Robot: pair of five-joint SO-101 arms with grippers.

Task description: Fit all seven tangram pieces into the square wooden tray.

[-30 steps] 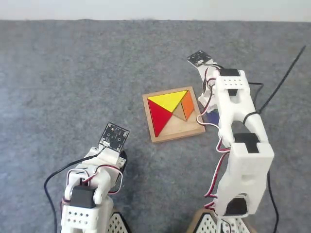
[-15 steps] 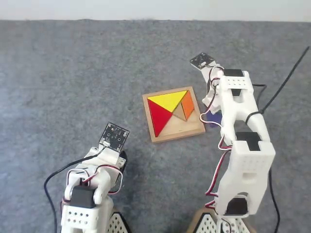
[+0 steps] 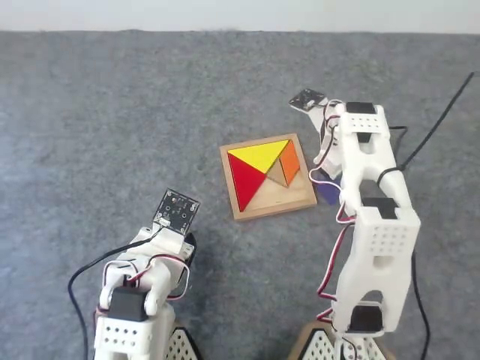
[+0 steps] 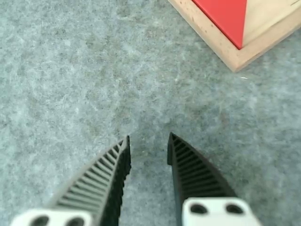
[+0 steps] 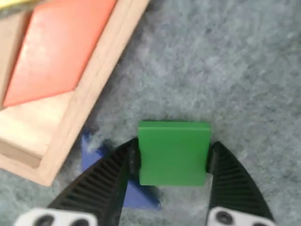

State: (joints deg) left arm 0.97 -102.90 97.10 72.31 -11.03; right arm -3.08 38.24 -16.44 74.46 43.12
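Seated in wooden tray (image 3: 274,211), centre frame: yellow triangle (image 3: 259,157), red triangle (image 3: 246,183), orange piece (image 3: 290,161); four judged outstanding; right gripper (image 5: 172,148) clamps green square (image 5: 173,153) just outside tray, beside blue piece (image 5: 89,148); left gripper (image 4: 148,146) open, empty.

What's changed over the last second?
The right arm pulled back slightly toward its base, uncovering more of the blue piece; the right claw grips the green square. The left arm and the tray stayed put.

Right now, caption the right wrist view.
Right gripper holds a green square between its fingers beside the wooden tray.
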